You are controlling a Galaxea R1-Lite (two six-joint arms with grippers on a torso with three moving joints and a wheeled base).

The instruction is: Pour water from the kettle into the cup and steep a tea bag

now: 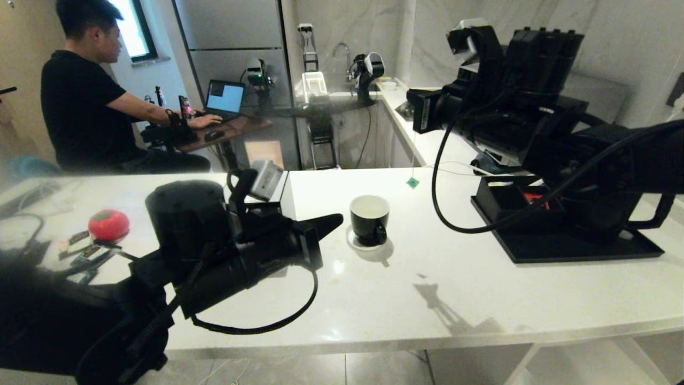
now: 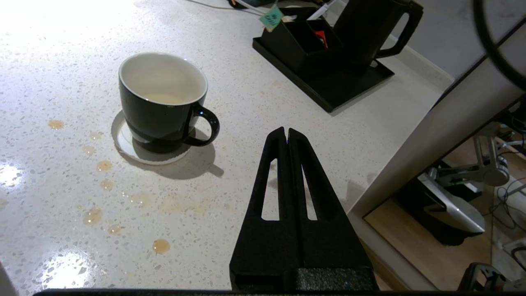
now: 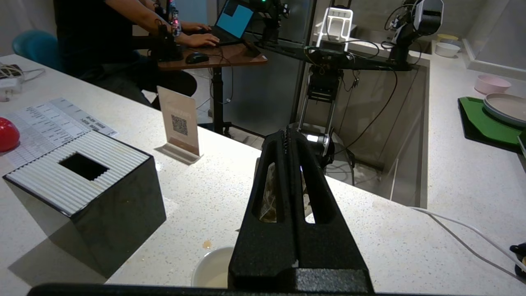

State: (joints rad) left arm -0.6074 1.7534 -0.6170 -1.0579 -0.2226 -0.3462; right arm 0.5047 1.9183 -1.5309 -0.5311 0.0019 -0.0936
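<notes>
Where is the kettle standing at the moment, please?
In the left wrist view the kettle stands upright on the black tray, beside the compartmented organiser, on the robot's right of the cup.

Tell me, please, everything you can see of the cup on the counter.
The cup is a small glossy black mug, white inside, with a small black ear handle. It stands upright on a round white coaster on the speckled white counter, and a little pale liquid shows at its bottom. Amber drops lie on the counter beside it. Nothing else touches it; the left gripper is apart from it.
</notes>
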